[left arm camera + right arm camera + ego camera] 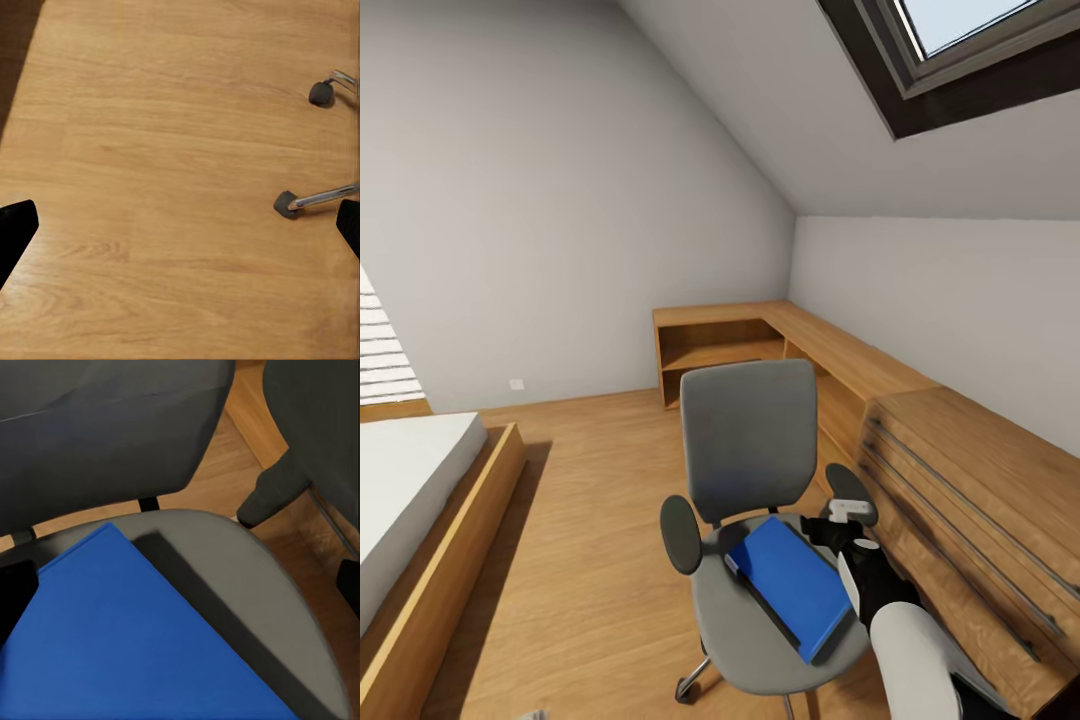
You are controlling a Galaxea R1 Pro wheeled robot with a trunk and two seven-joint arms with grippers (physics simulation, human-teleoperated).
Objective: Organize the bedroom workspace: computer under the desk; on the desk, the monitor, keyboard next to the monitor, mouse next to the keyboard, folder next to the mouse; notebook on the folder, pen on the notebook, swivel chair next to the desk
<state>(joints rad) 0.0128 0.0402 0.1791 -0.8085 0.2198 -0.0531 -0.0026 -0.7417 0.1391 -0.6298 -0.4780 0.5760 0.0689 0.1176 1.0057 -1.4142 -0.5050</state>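
Note:
The swivel chair (748,440), with grey seat and back, stands on the wood floor with its back toward the far wall. The blue folder (792,582) lies flat on its seat. My right gripper (822,530) hovers just over the folder's far right corner, beside the chair's right armrest (848,486). In the right wrist view the right gripper (180,592) is open, with the folder (127,645) and grey seat (262,592) close beneath it. My left gripper (180,232) is open over bare floor, with two chair casters (286,204) beside it.
A light wooden drawer chest (970,500) stands close to the chair's right. A low wooden shelf unit (720,345) runs along the far wall into the corner. A bed (410,480) in a wooden frame lies at the left. Open floor (590,520) separates bed and chair.

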